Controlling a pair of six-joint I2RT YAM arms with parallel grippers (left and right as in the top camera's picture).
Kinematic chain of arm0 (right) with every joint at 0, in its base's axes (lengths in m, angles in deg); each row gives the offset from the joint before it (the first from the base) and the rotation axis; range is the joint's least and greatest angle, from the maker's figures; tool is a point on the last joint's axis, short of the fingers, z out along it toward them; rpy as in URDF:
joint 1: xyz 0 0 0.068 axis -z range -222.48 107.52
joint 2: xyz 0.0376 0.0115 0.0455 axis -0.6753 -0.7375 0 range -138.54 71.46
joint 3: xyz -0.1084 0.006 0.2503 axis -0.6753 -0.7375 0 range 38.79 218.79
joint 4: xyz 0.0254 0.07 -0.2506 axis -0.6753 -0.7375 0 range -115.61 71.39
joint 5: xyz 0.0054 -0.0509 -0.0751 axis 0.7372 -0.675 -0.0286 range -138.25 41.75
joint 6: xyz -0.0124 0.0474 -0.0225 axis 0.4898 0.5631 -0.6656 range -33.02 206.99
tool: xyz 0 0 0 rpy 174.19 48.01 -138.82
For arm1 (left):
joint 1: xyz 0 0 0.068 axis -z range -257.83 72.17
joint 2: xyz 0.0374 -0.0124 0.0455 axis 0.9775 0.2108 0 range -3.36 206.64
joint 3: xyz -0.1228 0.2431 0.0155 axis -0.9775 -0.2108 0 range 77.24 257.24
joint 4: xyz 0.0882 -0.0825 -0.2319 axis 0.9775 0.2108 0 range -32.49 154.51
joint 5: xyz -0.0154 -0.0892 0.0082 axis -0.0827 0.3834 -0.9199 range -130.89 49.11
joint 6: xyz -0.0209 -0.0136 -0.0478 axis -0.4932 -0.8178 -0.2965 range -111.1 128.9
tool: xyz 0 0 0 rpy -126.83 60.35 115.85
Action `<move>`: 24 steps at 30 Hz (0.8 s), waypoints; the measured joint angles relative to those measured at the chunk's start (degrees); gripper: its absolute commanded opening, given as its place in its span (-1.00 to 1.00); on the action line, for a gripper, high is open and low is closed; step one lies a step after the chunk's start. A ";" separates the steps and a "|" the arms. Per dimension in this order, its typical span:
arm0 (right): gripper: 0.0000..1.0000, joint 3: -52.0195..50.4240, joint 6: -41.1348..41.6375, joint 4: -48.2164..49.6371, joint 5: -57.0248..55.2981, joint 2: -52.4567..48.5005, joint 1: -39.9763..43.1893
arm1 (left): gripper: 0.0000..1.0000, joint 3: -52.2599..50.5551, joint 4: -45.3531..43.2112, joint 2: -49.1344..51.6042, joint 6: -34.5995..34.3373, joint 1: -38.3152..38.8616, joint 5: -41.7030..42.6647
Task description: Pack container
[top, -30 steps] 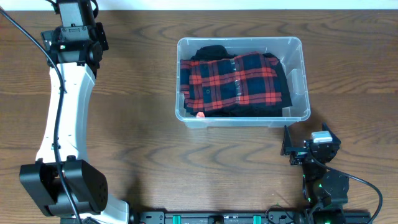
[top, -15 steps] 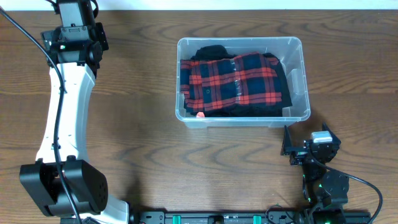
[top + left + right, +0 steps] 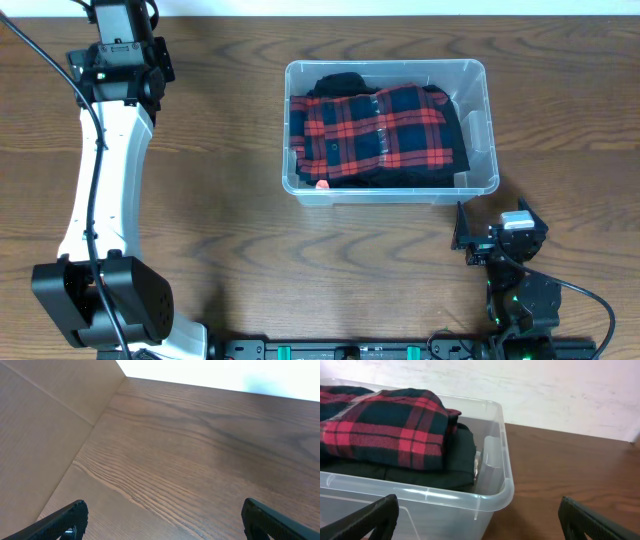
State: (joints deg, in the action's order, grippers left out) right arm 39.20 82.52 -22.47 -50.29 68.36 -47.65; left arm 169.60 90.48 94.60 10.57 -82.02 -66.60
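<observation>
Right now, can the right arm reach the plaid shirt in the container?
Probably yes: the right tool is open just outside the container, which has no lid, and the plaid shirt lies on top, uncovered.

A: What carries everything here?
B: A dark brown worktop (image 3: 250,200) with a strong wood grain, spanning the whole overhead view.
A: What stands directly on it?
B: 1 container (image 3: 491,120): clear plastic, lidless, rectangular with rounded corners. It sits flat, right of centre, toward the far edge.
A: How is it aligned?
B: Its 2 long sides run parallel to that far edge, and wood shows around all 4 sides.
</observation>
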 measured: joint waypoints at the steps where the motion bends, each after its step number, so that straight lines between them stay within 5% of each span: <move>1: 0.98 0.00 0.00 0.02 0.00 0.00 0.00 | 0.96 0.00 0.00 0.00 0.00 0.00 0.00; 9: 0.99 0.00 0.00 0.02 0.02 0.02 0.00 | 0.96 -3.61 -0.17 -1.44 0.00 0.48 0.00; 24: 0.98 0.00 0.00 -0.02 0.13 0.17 0.00 | 0.96 -37.07 -0.07 -26.38 0.00 10.88 0.02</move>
State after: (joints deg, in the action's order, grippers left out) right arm 39.20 82.52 -22.49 -50.16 68.54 -47.65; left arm 132.53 90.41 68.21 10.57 -71.13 -66.58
